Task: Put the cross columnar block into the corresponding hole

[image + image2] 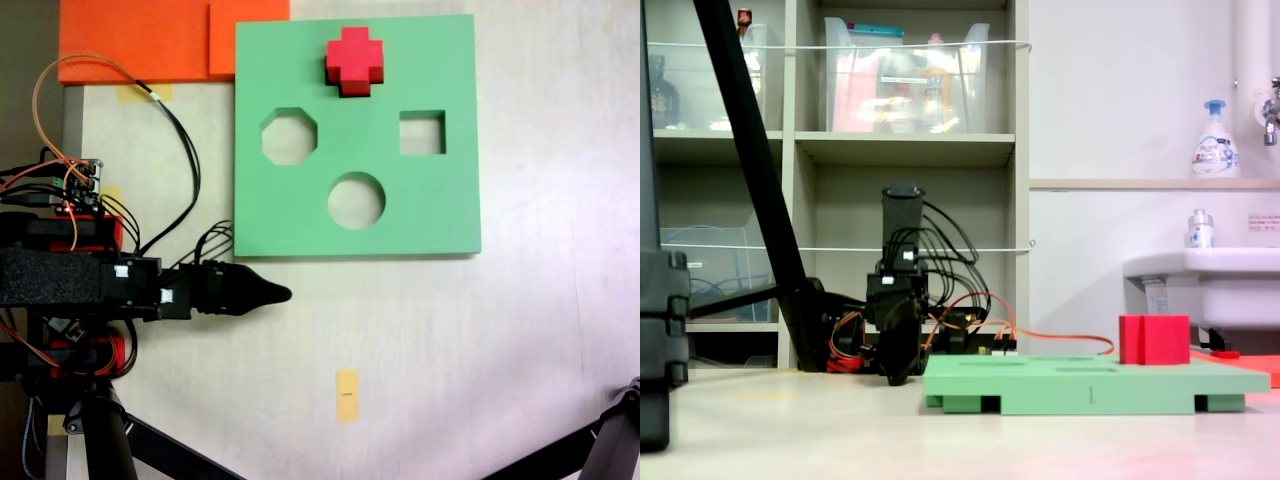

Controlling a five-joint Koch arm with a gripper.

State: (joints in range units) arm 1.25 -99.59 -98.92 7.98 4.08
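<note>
Your end effector lies low over the bench, just off the green board, apparently closed to one tip. Farther off, the cross columnar block sits in the board's far edge.

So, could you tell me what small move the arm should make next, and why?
Probably none toward the block: lifting away from the table looks best. The red cross block already sits on the green board, seemingly upright in its cutout at the far edge, though its depth is unclear. The gripper rests off the board, clear of it.
</note>
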